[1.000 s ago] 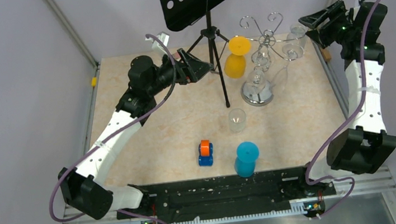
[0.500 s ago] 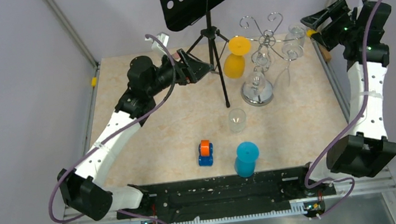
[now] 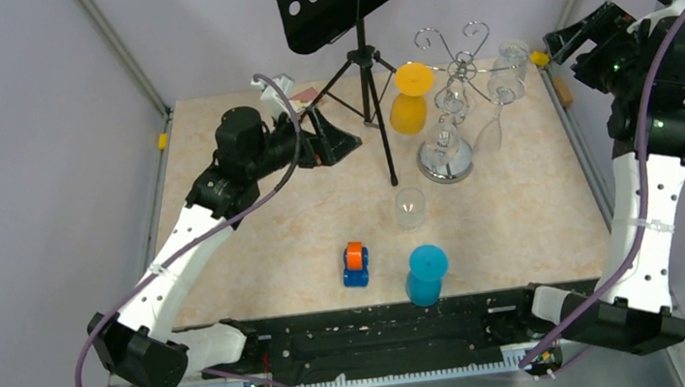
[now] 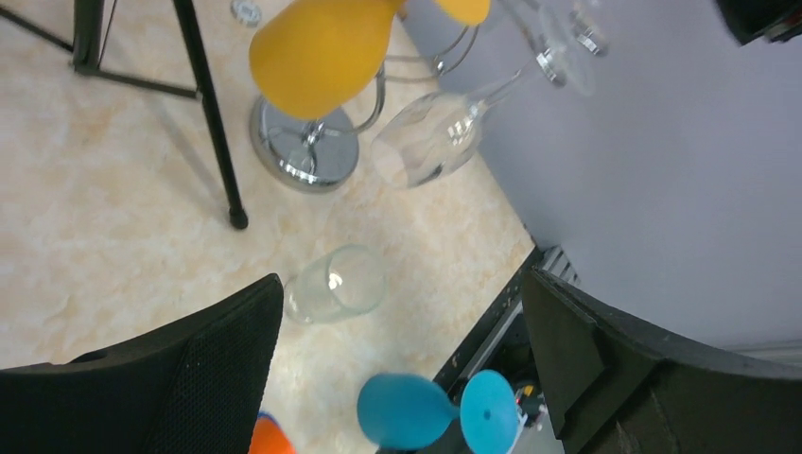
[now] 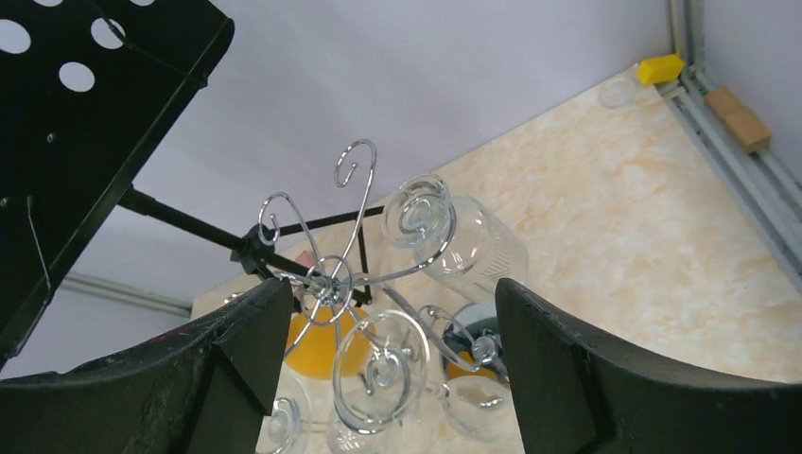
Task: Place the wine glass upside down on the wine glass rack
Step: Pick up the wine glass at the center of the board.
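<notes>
The wine glass rack [image 3: 447,157] is a chrome stand at the table's back right, with curled hooks [image 5: 352,165] on top. Several clear wine glasses hang upside down from it. The nearest wine glass [image 3: 515,55] [image 5: 459,241] has its foot caught in a right-hand hook. Another clear glass [image 3: 490,128] [image 4: 430,142] hangs tilted. A yellow glass [image 3: 406,108] [image 4: 322,47] hangs on the left side. My right gripper [image 3: 563,42] [image 5: 390,312] is open and empty, right of the rack and clear of it. My left gripper [image 3: 340,138] [image 4: 402,312] is open and empty, left of the rack.
A black music stand [image 3: 359,16] stands just left of the rack, its tripod leg [image 4: 213,123] close to the base. On the table are a small clear tumbler [image 3: 410,207], a blue glass [image 3: 426,275] upside down, and an orange-and-blue toy car [image 3: 355,263].
My right gripper has drawn back to the right, away from the rack, and its jaws have widened. The left gripper has dropped slightly lower and nearer.
</notes>
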Controlling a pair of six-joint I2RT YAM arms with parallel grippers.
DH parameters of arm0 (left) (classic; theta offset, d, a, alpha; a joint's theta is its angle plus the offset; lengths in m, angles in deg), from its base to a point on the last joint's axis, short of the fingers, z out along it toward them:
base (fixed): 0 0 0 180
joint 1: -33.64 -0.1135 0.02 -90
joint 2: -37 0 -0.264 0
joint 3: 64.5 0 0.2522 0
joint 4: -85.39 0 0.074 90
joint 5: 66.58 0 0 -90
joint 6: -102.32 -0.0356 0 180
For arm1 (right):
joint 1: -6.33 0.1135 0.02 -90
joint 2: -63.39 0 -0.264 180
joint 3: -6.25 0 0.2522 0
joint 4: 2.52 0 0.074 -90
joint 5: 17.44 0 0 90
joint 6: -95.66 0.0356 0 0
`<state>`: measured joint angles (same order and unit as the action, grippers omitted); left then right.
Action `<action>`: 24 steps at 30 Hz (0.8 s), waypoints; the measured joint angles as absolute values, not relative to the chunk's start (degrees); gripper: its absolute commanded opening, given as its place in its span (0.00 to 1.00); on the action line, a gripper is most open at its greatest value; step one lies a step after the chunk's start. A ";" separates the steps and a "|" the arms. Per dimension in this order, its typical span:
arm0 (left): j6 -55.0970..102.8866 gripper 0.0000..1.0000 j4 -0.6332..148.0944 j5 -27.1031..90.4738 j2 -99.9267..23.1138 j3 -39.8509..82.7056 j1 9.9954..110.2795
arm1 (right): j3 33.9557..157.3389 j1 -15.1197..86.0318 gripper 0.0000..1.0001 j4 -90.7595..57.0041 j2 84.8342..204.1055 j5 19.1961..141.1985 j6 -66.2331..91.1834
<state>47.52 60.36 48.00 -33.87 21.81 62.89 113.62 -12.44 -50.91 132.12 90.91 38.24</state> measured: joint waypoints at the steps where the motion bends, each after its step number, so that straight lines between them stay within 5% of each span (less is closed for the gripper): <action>1: 46.82 0.99 58.68 47.83 -33.74 21.66 62.89 | 113.00 -12.44 0.80 -50.85 130.96 90.45 37.25; 8: 42.38 0.99 50.02 44.31 -30.00 16.98 62.87 | 107.58 -12.44 0.86 -54.04 124.53 87.71 31.24; 11: 41.70 0.99 48.54 40.57 -26.13 13.05 62.87 | 103.98 -12.44 0.98 -55.50 121.65 86.49 29.58; 24: 38.12 0.98 37.13 33.12 -24.63 7.61 62.50 | 93.75 -12.44 0.97 -61.01 110.46 82.27 27.88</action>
<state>38.12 37.13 33.12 -24.63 7.61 62.50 93.75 -12.44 -61.01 110.46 82.27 27.88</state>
